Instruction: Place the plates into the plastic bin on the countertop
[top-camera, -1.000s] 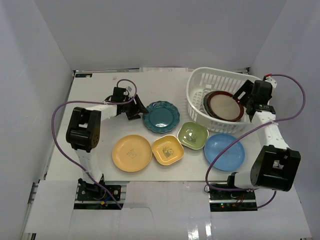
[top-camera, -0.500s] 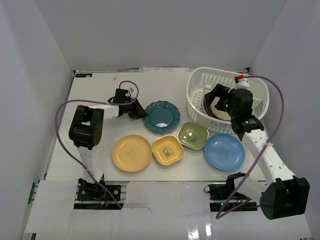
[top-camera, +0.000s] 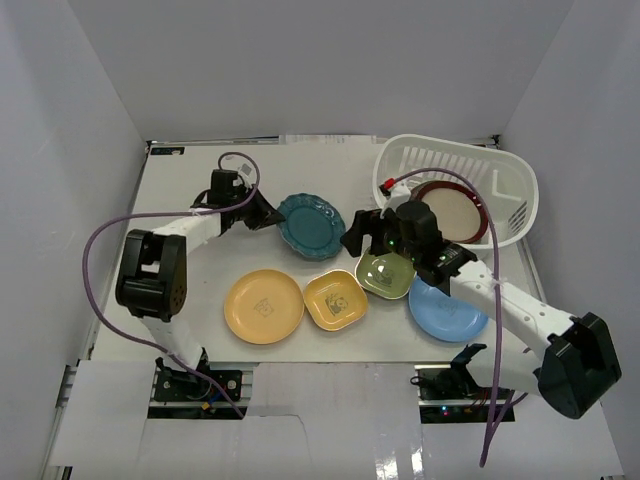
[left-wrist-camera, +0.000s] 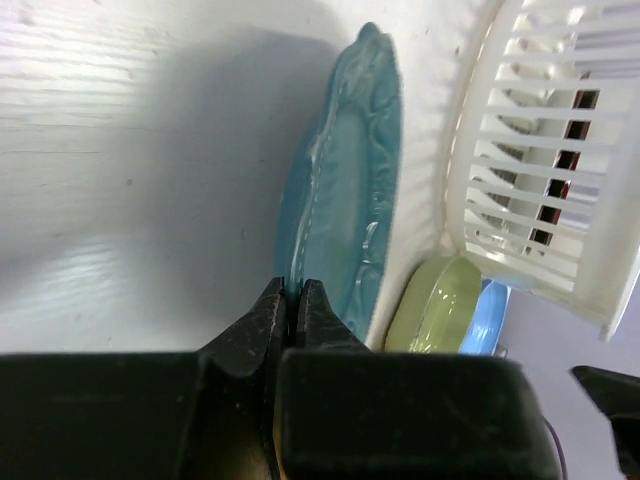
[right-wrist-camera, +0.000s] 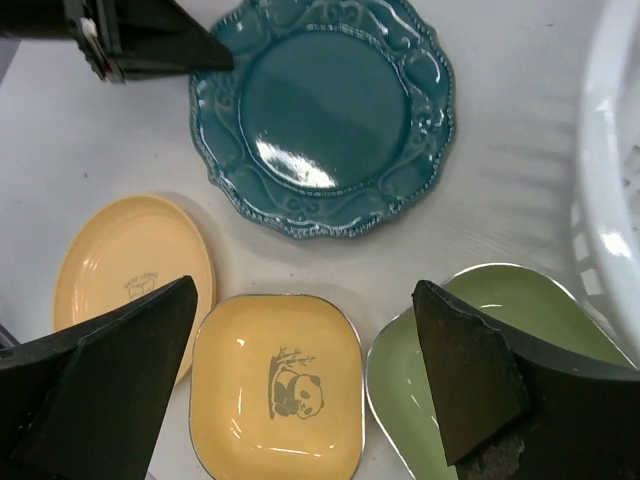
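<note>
My left gripper (top-camera: 270, 214) is shut on the left rim of the scalloped teal plate (top-camera: 314, 227), whose gripped edge looks slightly raised off the countertop (top-camera: 190, 290). In the left wrist view the jaws pinch that rim of the teal plate (left-wrist-camera: 345, 220). My right gripper (top-camera: 358, 236) hangs open over the square yellow plate (right-wrist-camera: 275, 390) and the green plate (right-wrist-camera: 565, 315), holding nothing. A round yellow plate (top-camera: 263, 306) and a light blue plate (top-camera: 447, 310) lie on the countertop. The plastic bin (top-camera: 500, 170) holds a brown-rimmed cream plate (top-camera: 452, 210) leaning on darker ones.
Pale grey walls close in the countertop on the left, back and right. The bin stands at the back right, its slotted wall (left-wrist-camera: 540, 180) close beside the teal plate. Purple cables loop off both arms. The left gripper (right-wrist-camera: 150, 40) shows in the right wrist view.
My left gripper closed on the teal plate's rim and the plate shifted slightly back and left. My right arm swung from the bin leftward to above the green and square yellow plates.
</note>
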